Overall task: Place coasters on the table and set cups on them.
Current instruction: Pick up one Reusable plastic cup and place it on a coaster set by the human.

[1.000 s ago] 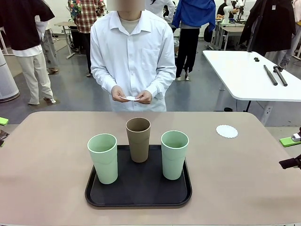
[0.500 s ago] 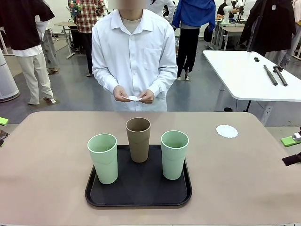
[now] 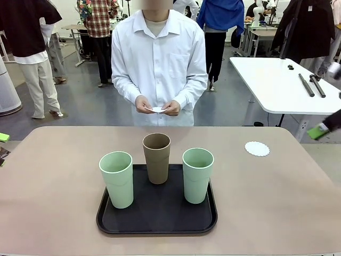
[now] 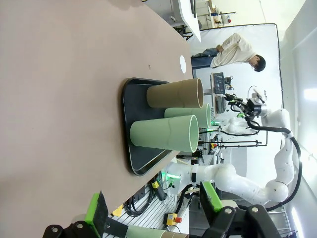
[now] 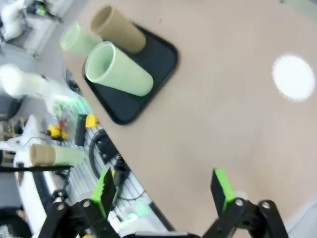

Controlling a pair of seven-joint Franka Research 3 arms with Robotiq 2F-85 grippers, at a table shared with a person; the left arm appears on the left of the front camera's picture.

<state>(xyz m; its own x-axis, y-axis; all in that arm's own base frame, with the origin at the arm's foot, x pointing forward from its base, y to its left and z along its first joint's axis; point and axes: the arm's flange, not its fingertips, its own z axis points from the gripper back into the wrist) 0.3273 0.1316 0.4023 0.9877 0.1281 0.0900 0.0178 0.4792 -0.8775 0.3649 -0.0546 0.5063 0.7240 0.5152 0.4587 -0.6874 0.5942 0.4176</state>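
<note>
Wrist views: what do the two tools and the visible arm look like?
The right tool has two black jointed fingers with bright green pads and pale round pivot pins. The left tool is built the same. Farther off, the right arm is glossy white rounded segments with a black cable looping alongside.

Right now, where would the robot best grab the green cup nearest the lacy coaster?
The mint cup stands upright and widens toward the top. I would grip across its upper wall, just under the rim. Coming from the robot's right is probably best, since the brown cup crowds its left.
</note>
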